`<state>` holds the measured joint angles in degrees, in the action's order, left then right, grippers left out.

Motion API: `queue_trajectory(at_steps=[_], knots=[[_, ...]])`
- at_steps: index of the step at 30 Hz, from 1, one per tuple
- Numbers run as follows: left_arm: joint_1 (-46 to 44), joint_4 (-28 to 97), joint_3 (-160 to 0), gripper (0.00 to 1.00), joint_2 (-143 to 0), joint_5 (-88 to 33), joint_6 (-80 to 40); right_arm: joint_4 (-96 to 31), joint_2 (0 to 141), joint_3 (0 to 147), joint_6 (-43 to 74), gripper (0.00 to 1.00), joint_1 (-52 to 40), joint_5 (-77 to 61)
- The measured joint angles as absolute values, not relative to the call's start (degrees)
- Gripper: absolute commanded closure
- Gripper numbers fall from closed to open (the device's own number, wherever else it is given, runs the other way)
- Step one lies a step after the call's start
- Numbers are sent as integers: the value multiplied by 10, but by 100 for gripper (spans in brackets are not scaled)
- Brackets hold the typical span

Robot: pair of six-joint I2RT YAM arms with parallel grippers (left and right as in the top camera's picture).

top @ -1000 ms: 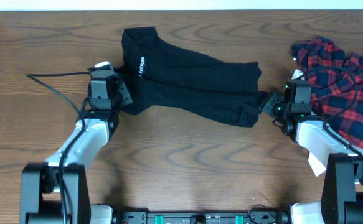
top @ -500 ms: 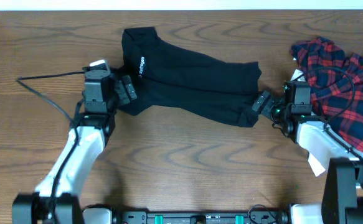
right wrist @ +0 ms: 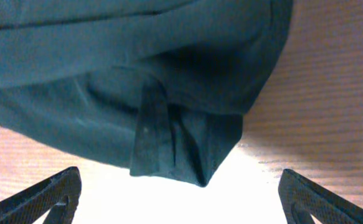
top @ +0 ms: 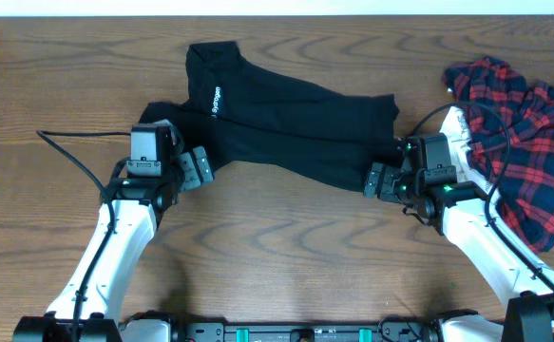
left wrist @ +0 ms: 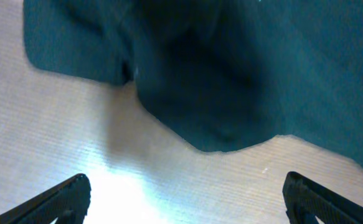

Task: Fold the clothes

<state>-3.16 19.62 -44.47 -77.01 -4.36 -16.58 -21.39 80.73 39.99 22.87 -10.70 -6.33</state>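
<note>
Both grippers have just let go. A second ago the left gripper point(top: 197, 166) was pinching the left edge of the black shirt point(top: 286, 123) and the right gripper point(top: 375, 180) was at its near-right corner. Now both stand wide open with nothing between the fingers, and both have drawn back a little toward the near side. In the wrist views the cloth lies just ahead of the fingertips, not touching them. The shirt itself has hardly shifted. I judge that one pull or fold is finished and the arms are free for a new grasp. The shirt is still a loose, uneven band, so the folding is not done.

The shirt lies on the counter point(top: 286, 256), in the far middle, between the two arms. Its long axis runs slanted, from far left to near right. The end with the white logo point(top: 216, 100) points far left, and the doubled end points near right. The plaid garment point(top: 528, 123) lies in a heap at the right edge, apart from the shirt.
</note>
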Motion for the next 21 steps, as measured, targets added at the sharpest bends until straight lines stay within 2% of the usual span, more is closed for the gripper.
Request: queue_trajectory(at_steps=[21], knots=[[-32, 32, -445, 4, -942, -60, -165, -268, 807, 400, 219, 1, -107, -50]])
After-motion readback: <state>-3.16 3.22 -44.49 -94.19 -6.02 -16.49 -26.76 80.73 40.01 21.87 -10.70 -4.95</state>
